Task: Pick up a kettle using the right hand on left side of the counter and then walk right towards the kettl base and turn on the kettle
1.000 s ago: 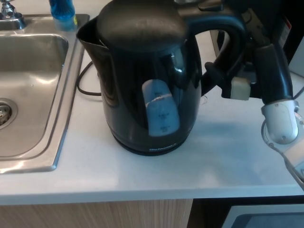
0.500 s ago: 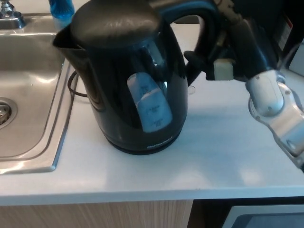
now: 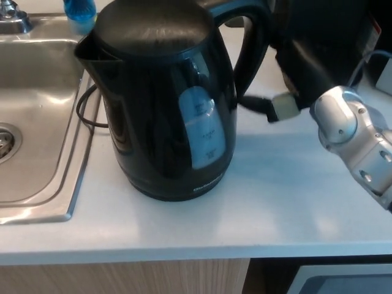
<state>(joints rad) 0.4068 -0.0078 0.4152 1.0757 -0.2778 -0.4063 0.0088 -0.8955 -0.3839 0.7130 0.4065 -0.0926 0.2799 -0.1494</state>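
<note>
A glossy black kettle (image 3: 165,116) with a pale water window stands upright on the white counter (image 3: 275,202), just right of the sink. Its curved handle (image 3: 252,52) faces right. A black finger of my right hand sticks out below the handle. My right hand (image 3: 306,67) is close against the handle's outer side. The silver wrist (image 3: 352,135) comes in from the right edge. How the hand grips is hidden by its own dark bulk. A black cord (image 3: 84,110) loops out from behind the kettle on the left.
A steel sink (image 3: 37,110) fills the left, with a tap (image 3: 12,15) and a blue bottle (image 3: 79,11) behind it. The counter's front edge runs along the bottom above a wooden cabinet front (image 3: 122,277). Dark appliances stand at the back right.
The kettle has shifted left toward the sink, tilted on the way, and now stands upright. My right hand followed it left.
</note>
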